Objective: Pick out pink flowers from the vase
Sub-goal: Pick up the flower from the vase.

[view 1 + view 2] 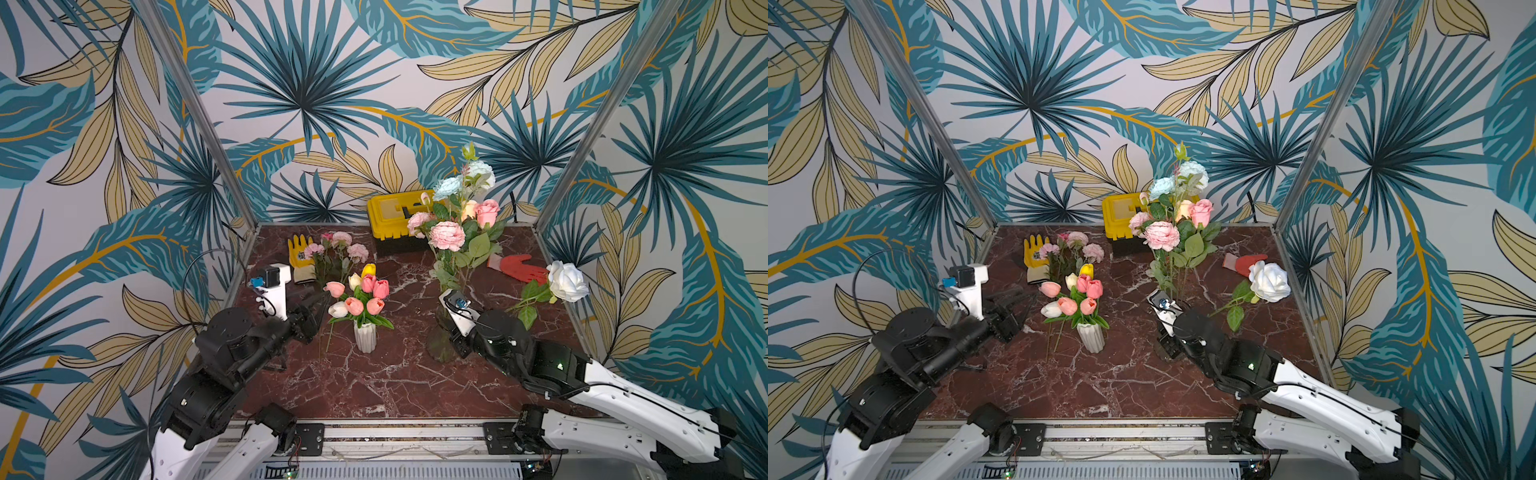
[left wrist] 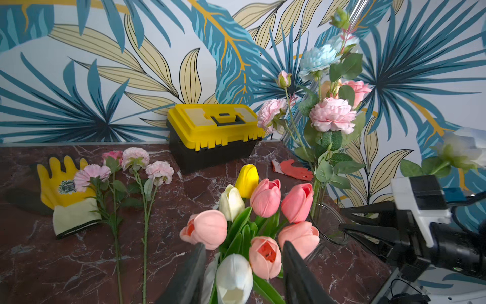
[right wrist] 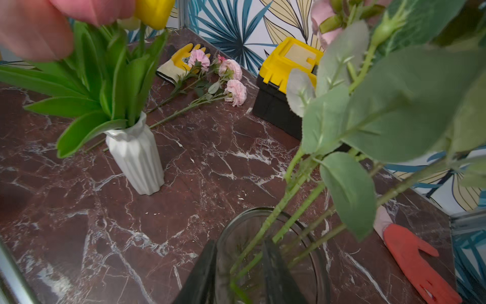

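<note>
Pink tulips [image 1: 376, 305] stand with white and yellow ones in a white ribbed vase [image 1: 365, 337]. My left gripper [image 2: 244, 244] is open just left of that bunch, with a pink tulip [image 2: 265, 256] and a white one between its fingers, untouched. Pink peonies [image 1: 446, 235] and a pink rose [image 1: 487, 212] stand in a clear glass vase [image 3: 319, 263]. My right gripper [image 3: 238, 243] straddles its rim: one finger outside, one inside, green stems in the gap. Several pink carnations [image 1: 357, 251] lie at the back left.
A yellow toolbox [image 1: 395, 220] sits against the back wall. A yellow glove [image 1: 300, 253] lies beside the carnations and a red glove [image 1: 519, 268] at the back right. A white rose [image 1: 567, 282] lies near the right frame post.
</note>
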`<state>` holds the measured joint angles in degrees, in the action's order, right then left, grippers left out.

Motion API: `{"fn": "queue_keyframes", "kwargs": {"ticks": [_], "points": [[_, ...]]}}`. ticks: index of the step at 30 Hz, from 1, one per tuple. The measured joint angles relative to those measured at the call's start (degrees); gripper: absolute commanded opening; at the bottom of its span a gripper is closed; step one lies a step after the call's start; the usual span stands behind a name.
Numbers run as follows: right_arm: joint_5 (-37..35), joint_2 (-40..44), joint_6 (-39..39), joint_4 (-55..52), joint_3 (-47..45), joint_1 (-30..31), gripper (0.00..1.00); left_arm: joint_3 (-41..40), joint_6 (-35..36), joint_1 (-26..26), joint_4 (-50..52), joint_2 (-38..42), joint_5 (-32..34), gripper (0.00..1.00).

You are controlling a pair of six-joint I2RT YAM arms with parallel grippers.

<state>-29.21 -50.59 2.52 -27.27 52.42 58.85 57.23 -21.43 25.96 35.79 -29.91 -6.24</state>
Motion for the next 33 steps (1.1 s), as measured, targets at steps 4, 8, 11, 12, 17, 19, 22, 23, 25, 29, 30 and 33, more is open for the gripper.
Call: {"fn": "queue_keyframes", "kwargs": {"ticks": [4, 8, 11, 12, 17, 19, 22, 23, 25, 29, 30, 33], "points": [[-3.0, -0.1, 0.1, 3.7, -1.9, 0.0, 0.32, -5.8, 0.4, 0.0, -0.6, 4.1, 0.7, 0.51], [-4.0, -2.0, 0.0, 5.4, -2.2, -0.3, 0.32, -10.3, 1.1, 0.0, -0.4, 7.0, 1.2, 0.51], [-4.2, -3.9, -0.6, 5.9, -2.2, -1.4, 0.32, -11.4, 1.5, 0.0, -0.5, 8.3, 1.5, 0.51], [-4.1, -4.4, -0.9, 6.1, -2.2, -2.0, 0.32, -11.5, 1.6, 0.1, -0.5, 8.5, 1.5, 0.51], [-4.0, -6.6, -2.6, 6.1, -1.6, -4.0, 0.32, -11.6, 2.0, 0.6, -0.9, 9.0, 2.0, 0.52], [-4.0, -7.1, -3.3, 6.1, -1.6, -4.6, 0.32, -11.6, 2.2, 0.9, -0.9, 9.4, 2.2, 0.52], [-4.0, -7.3, -4.1, 6.1, -1.6, -5.5, 0.32, -11.6, 2.4, 1.0, -1.0, 9.7, 2.4, 0.52], [-4.0, -7.2, -4.2, 6.2, -1.6, -5.9, 0.32, -11.6, 2.5, 1.0, -1.0, 9.7, 2.4, 0.52], [-3.8, -7.2, -4.5, 6.3, -1.6, -6.6, 0.32, -11.6, 2.6, 1.0, -1.2, 9.8, 2.4, 0.52], [-2.5, -7.3, -4.5, 6.7, -1.6, -8.2, 0.32, -11.6, 2.8, 1.1, -1.3, 9.8, 2.4, 0.52], [-2.1, -7.6, -4.5, 6.9, -1.4, -8.6, 0.31, -11.6, 2.8, 1.1, -1.3, 9.8, 2.4, 0.52], [-0.8, -8.6, -4.5, 7.4, -0.9, -9.6, 0.29, -11.6, 2.9, 1.1, -1.3, 9.8, 2.4, 0.53]]}}
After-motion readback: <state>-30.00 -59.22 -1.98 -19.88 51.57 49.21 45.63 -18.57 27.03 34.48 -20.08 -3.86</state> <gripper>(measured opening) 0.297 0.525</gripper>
